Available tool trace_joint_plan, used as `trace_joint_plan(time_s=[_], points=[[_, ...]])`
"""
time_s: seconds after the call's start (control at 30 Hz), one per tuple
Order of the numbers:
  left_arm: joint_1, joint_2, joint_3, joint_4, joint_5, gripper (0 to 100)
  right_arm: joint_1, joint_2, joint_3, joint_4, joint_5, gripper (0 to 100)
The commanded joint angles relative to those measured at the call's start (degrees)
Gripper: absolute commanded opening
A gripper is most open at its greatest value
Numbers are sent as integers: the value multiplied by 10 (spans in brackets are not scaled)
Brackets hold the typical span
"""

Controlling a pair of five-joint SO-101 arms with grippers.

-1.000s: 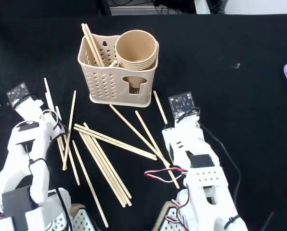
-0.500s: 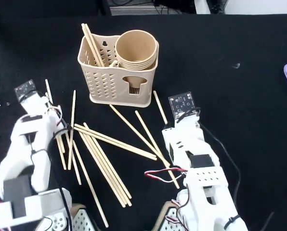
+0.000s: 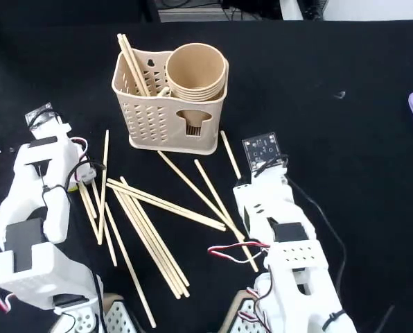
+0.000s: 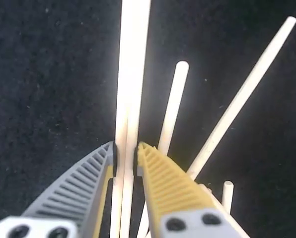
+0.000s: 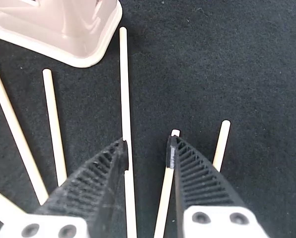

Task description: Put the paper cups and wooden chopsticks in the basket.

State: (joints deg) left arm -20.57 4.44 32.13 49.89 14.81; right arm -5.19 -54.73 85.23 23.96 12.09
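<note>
1. Since the left arm (image 3: 37,187) has shifted a little over the last second, a pickup seems begun: its wrist view shows the left hand (image 4: 125,151) closed on chopsticks (image 4: 133,59), a grip hidden from above.
2. Cups (image 3: 196,69) already stand in the basket (image 3: 158,125); many loose chopsticks (image 3: 166,205) lie on the surface (image 3: 331,173).
3. The right hand (image 5: 148,144) is unmoved, open over more chopsticks.

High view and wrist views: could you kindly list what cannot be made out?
High view: paper cups, count hidden by the basket wall.
High view: loose chopsticks, ends hidden under the left arm.
Left wrist view: chopsticks in the left gripper, cut by the edge.
</note>
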Motion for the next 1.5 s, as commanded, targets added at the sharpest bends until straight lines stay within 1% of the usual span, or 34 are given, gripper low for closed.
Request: trace_joint_plan(time_s=[0.0,0.13,0.27,0.4,0.67,0.8,0.93,1.07,1.3,1.47], points=[[-29,11,-16,1,-7,30,-10,-15,-20,1,4,142],[-56,-2,-28,4,-7,30,-10,-15,-20,1,4,142],[-83,-73,-26,9,-7,30,-10,-15,-20,1,4,142],[-82,-160,-9,33,-18,30,-10,-15,-20,1,4,142],[-87,-302,-2,23,-18,30,-10,-15,-20,1,4,142],[-87,-383,3,-18,-18,30,-10,-15,-20,1,4,142],[-82,-451,2,-40,-18,30,-10,-15,-20,1,4,142],[-59,-506,2,-102,-18,30,-10,-15,-20,1,4,142],[37,-561,-3,-212,-18,30,-10,-15,-20,1,4,142],[105,-562,3,-323,-18,30,-10,-15,-20,1,4,142]])
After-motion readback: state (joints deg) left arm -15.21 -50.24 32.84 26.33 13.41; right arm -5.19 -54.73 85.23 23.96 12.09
